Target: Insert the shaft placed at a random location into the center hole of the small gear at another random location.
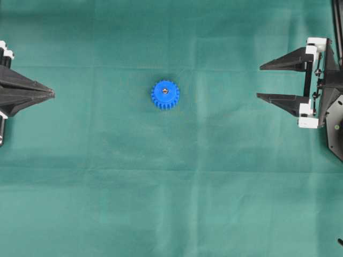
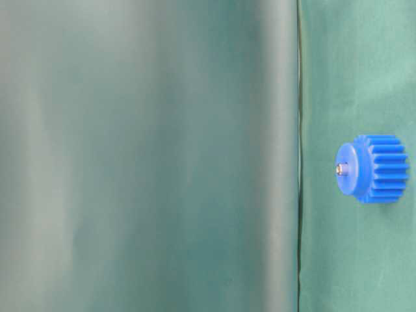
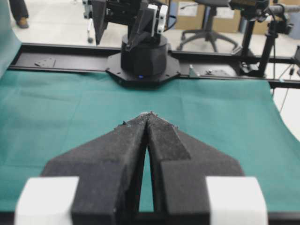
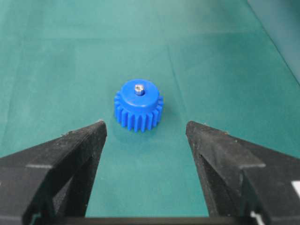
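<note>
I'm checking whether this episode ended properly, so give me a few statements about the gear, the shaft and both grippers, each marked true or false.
1. The shaft sits in the center hole of the small gear. True.
2. The right gripper is shut on the gear. False: its jaws stand wide open, apart from the gear.
3. The left gripper is shut and holds nothing. True.
4. The gear lies tipped on its side on the green cloth. False: it lies flat, hub upward.
5. The gear lies between the two grippers in the overhead view. True.
</note>
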You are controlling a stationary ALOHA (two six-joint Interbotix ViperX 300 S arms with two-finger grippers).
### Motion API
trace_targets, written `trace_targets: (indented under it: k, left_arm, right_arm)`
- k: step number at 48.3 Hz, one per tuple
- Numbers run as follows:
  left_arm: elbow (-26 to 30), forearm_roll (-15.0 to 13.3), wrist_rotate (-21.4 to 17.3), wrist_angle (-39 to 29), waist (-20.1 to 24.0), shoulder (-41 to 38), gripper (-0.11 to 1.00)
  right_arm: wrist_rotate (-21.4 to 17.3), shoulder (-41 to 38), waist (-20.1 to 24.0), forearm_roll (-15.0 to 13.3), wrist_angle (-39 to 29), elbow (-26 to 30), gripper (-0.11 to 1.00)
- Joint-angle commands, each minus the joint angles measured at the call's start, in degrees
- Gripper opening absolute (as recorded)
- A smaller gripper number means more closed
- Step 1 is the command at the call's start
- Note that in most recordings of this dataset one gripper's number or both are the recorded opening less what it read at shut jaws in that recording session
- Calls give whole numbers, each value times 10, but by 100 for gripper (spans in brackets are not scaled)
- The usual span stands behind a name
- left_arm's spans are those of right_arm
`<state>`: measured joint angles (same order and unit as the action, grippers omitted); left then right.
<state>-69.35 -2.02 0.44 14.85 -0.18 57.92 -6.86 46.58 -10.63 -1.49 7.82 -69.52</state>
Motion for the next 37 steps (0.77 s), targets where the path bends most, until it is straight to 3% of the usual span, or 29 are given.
trace_targets:
  k: [1,37]
  left_arm:
    - [6,-1,0,3,-1,-2,-1]
    - [6,0,0,3,-1,-1,-1]
  right_arm:
    - [0,-2,1,1,2,7,74]
    - [-1,-1,1,1,-2,7,74]
